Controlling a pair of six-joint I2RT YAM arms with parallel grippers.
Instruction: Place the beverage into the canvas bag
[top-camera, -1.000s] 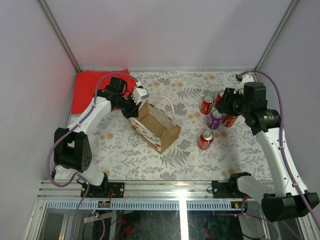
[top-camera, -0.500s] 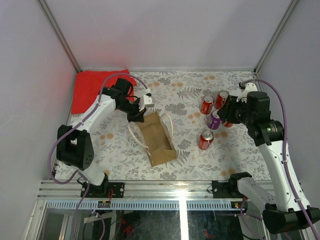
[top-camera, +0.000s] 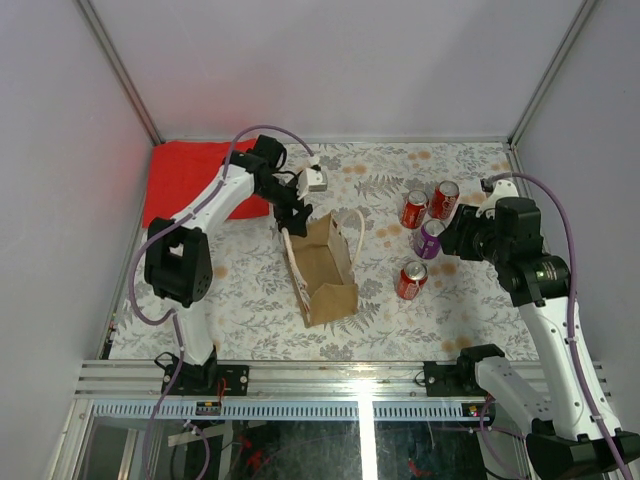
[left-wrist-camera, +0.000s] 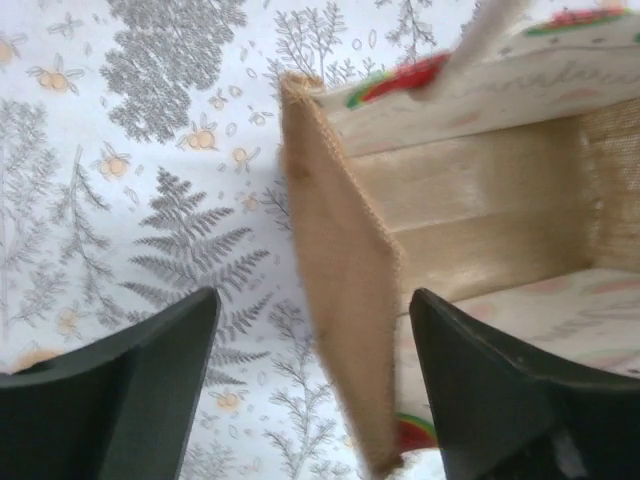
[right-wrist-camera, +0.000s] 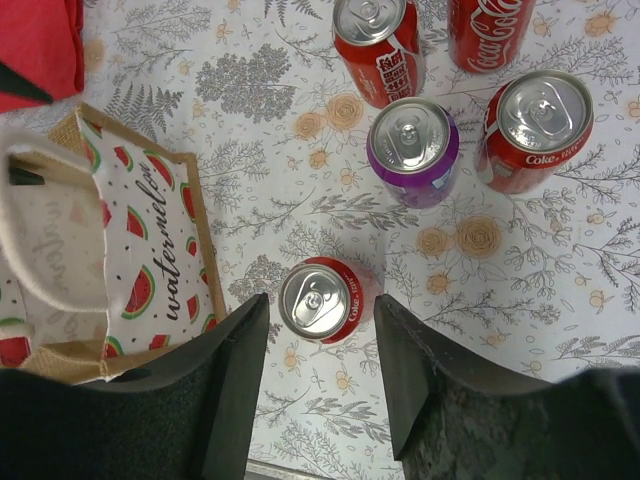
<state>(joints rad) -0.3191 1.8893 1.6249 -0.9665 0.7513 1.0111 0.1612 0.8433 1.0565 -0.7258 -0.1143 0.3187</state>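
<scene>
The canvas bag (top-camera: 322, 265) stands open at the middle of the table, tan with cream handles and a watermelon print (right-wrist-camera: 150, 250). My left gripper (top-camera: 296, 212) hovers at its far end, open. In the left wrist view this gripper (left-wrist-camera: 312, 300) straddles the bag's end wall (left-wrist-camera: 345, 290), one finger outside, one over the inside, touching neither. Several beverage cans stand right of the bag: a purple one (top-camera: 430, 238) and red ones. My right gripper (top-camera: 452, 232) is open above them. The nearest red can (right-wrist-camera: 320, 300) shows below the gap between its fingers (right-wrist-camera: 225, 390), untouched.
A folded red cloth (top-camera: 190, 180) lies at the back left corner. Two red cans (top-camera: 414, 208) (top-camera: 443, 198) stand behind the purple one, another red can (right-wrist-camera: 540, 128) beside it. White enclosure walls close the table on three sides; a metal rail (top-camera: 350, 385) runs along the near edge.
The left gripper swung the bag round from a slant until it points toward the near edge, then opened and let go. The right arm drifted a little right and nearer.
</scene>
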